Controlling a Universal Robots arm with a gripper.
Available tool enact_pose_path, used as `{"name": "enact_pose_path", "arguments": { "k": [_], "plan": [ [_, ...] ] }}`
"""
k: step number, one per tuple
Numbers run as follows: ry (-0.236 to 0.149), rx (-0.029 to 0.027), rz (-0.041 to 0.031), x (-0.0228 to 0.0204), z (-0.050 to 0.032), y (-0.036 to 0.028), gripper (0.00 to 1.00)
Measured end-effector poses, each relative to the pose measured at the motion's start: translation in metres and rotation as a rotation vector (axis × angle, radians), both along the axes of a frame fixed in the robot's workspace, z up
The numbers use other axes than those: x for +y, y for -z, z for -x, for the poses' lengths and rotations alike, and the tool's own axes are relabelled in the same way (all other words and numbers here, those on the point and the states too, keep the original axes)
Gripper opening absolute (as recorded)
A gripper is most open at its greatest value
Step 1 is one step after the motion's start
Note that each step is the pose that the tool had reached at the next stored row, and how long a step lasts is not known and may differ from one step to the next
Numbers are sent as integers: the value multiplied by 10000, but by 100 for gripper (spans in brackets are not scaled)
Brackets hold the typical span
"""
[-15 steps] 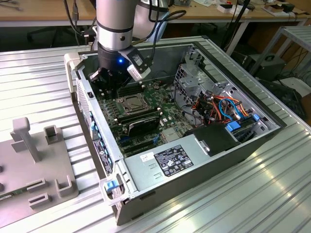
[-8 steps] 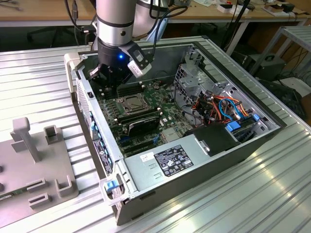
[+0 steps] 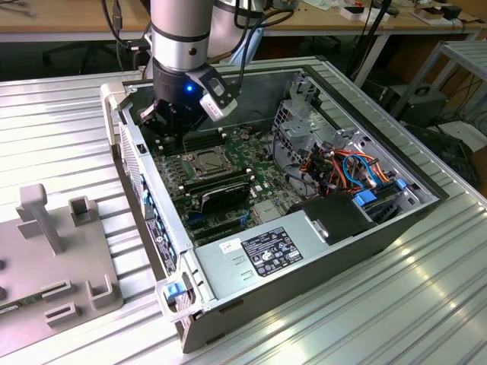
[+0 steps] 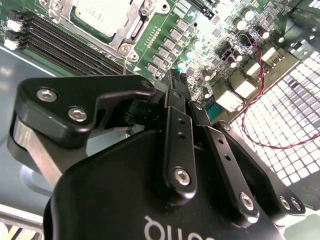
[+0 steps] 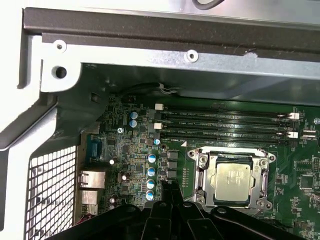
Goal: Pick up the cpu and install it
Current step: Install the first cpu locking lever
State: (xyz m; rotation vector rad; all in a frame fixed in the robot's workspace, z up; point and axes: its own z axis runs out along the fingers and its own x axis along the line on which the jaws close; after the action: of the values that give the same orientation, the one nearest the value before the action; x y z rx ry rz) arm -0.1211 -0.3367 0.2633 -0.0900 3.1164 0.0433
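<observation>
The cpu (image 5: 232, 177) lies flat inside its metal-framed socket on the green motherboard, its silver-grey top facing up. It also shows in the second wrist view as the cpu (image 4: 101, 12) and in the exterior view as a small grey square (image 3: 204, 160). My gripper (image 4: 176, 81) hangs over the board beside the socket, above a row of small capacitors, apart from the chip. Its two black fingers (image 5: 170, 190) meet at their tips with nothing visible between them. In the exterior view the gripper (image 3: 172, 128) sits low in the far left corner of the open computer case.
Black memory slots (image 5: 225, 125) run along the socket. A long black card (image 3: 215, 192) stands just in front of the socket in the exterior view. The case wall (image 3: 144, 190), a perforated rear panel (image 5: 50, 185), a power supply (image 3: 266, 251), drive bays and cables (image 3: 350, 171) surround the board. A grey fixture (image 3: 53, 251) sits outside.
</observation>
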Motion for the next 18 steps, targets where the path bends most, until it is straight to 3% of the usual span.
{"name": "enact_pose_path", "arguments": {
  "k": [18],
  "plan": [
    [0, -2, -82, 90, 0, 8, 11]
  ]
}}
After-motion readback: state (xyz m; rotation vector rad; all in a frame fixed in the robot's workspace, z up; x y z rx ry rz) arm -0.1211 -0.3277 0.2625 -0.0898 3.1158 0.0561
